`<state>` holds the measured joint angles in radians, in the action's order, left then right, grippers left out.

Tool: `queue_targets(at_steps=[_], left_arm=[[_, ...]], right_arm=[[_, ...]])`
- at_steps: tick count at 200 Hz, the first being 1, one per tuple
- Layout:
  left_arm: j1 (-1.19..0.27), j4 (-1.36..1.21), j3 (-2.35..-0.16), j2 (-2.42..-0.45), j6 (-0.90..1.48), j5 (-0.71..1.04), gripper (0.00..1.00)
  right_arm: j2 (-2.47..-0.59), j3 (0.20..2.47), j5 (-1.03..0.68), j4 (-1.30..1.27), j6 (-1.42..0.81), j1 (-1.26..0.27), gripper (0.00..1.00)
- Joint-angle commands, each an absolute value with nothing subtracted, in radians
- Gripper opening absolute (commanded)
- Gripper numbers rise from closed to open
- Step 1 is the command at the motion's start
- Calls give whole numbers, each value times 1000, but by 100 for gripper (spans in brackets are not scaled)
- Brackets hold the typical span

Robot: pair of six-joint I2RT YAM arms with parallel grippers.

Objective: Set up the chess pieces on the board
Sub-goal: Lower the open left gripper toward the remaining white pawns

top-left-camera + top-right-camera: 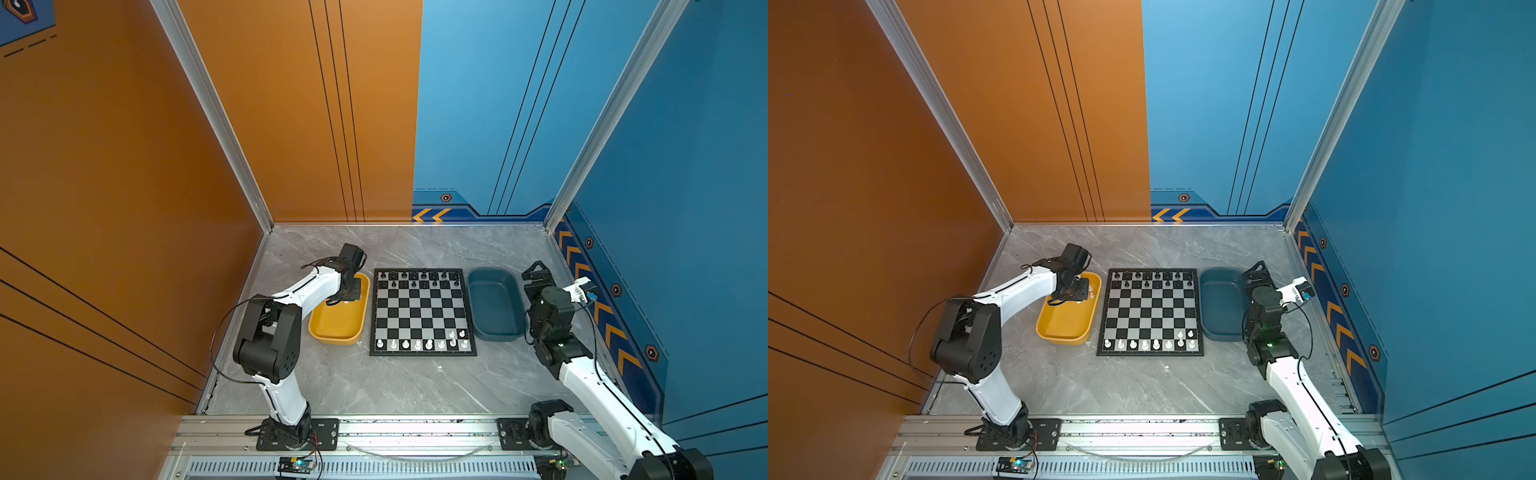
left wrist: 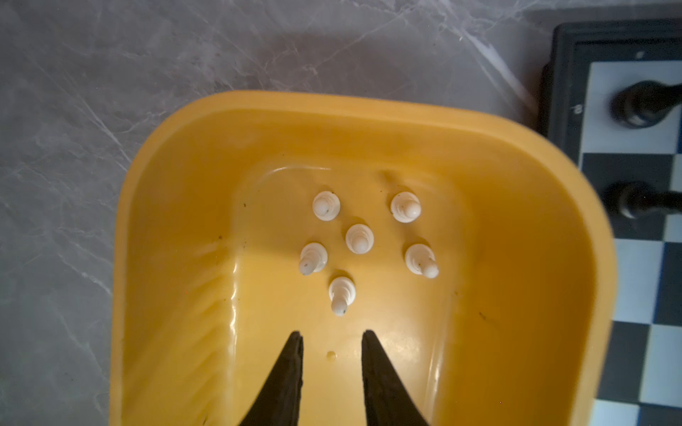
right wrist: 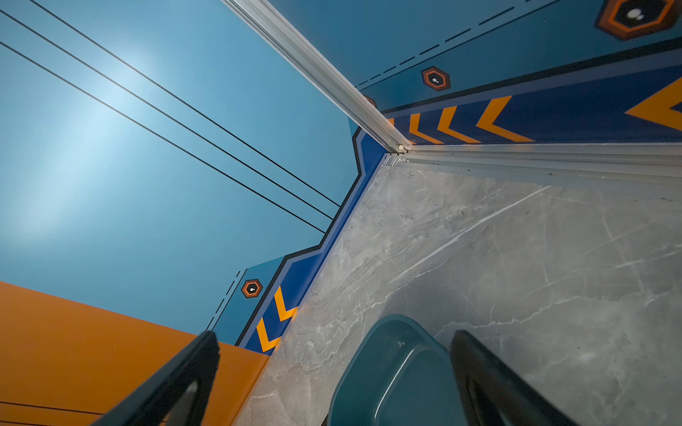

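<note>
A grey marble table (image 1: 374, 382) fills the lower middle of both top views. The board (image 1: 423, 311) lies flat at its centre. A dark blue tray (image 1: 494, 307) sits just right of the board and a yellow tray (image 1: 338, 324) just left of it, neither touching the board's border.

The right gripper (image 3: 336, 341) hangs at the right of the frame beside the blue tray, its fingers wide apart and holding nothing. The left gripper (image 2: 332, 335) hangs over the upper end of the yellow tray, its fingers (image 2: 291, 354) a little apart with nothing between them.

Black chess pieces (image 1: 424, 279) stand on the two rows along the board's upper edge. White chess pieces (image 1: 417, 344) line the row along its lower edge, with two more (image 1: 457, 333) on the next row at the lower right. Six white pawns (image 2: 360, 239) stand upright on the yellow tray's floor, the nearest just ahead of the left fingertips.
</note>
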<state>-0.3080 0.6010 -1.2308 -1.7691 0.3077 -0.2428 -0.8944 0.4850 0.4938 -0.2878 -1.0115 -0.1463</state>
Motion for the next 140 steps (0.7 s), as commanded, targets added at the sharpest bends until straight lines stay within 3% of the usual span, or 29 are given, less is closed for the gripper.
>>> queue_targets(at_steps=[1, 140], left_arm=[[-301, 594, -1234, -1790, 314, -229, 30], [-285, 563, -1240, -1844, 321, -217, 26]], right_arm=[[-897, 508, 486, -278, -1012, -152, 100], [-896, 508, 489, -276, -1012, -152, 100]])
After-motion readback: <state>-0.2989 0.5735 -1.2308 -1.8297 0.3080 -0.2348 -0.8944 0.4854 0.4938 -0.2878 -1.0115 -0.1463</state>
